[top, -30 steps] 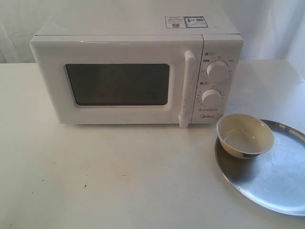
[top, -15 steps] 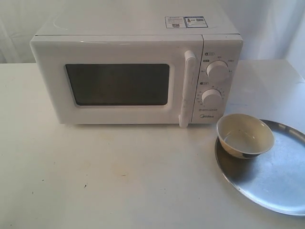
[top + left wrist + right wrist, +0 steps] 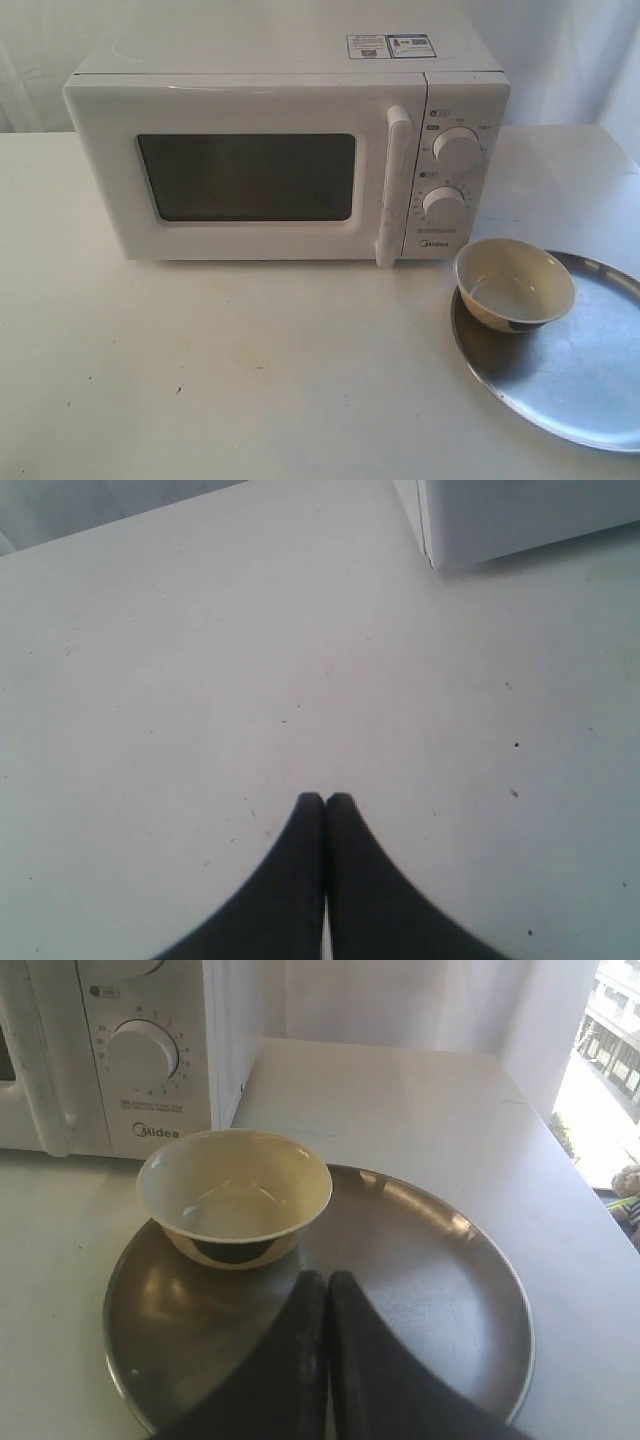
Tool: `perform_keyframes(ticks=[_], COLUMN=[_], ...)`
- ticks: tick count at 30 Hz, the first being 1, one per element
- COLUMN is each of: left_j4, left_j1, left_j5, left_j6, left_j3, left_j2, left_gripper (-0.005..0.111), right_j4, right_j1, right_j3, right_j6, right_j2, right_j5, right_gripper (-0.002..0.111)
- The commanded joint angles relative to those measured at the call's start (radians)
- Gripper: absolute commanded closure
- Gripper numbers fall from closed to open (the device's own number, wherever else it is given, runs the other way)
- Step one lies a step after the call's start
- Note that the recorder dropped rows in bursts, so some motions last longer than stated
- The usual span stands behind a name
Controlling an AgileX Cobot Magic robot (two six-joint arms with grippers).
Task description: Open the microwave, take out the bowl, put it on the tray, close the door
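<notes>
The white microwave [image 3: 290, 150] stands at the back of the table with its door [image 3: 250, 175] shut, the bar handle [image 3: 393, 185] upright beside the two dials. The cream bowl [image 3: 514, 283] [image 3: 234, 1196] sits upright on the far-left part of the steel tray [image 3: 580, 370] [image 3: 420, 1290], to the right of the microwave. My right gripper [image 3: 326, 1278] is shut and empty, hovering in front of the tray, well short of the bowl. My left gripper [image 3: 324, 800] is shut and empty over bare table, a corner of the microwave [image 3: 520, 515] ahead of it. Neither gripper shows in the exterior view.
The white table [image 3: 250, 370] stretches in front of the microwave. The tray runs off the right edge of the exterior view. White curtains hang behind, and the table's far edge [image 3: 590, 1220] lies well beyond the tray in the right wrist view.
</notes>
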Motion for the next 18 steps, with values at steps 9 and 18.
perform_keyframes(ticks=[9,18], left_j4=[-0.008,-0.008], left_j1=[-0.005,-0.005], left_j5=[0.000,0.000], left_j6=[-0.003,-0.003], left_j3=[-0.002,-0.002], left_j2=[-0.002,-0.002], left_gripper=[0.107,0.107], right_j4=[-0.001,-0.001], right_j1=[-0.009,-0.009], right_j3=[0.001,0.001], right_j6=[-0.013,-0.013], right_j2=[-0.006,-0.006], right_j5=[0.006,0.006], right_gripper=[0.108,0.108])
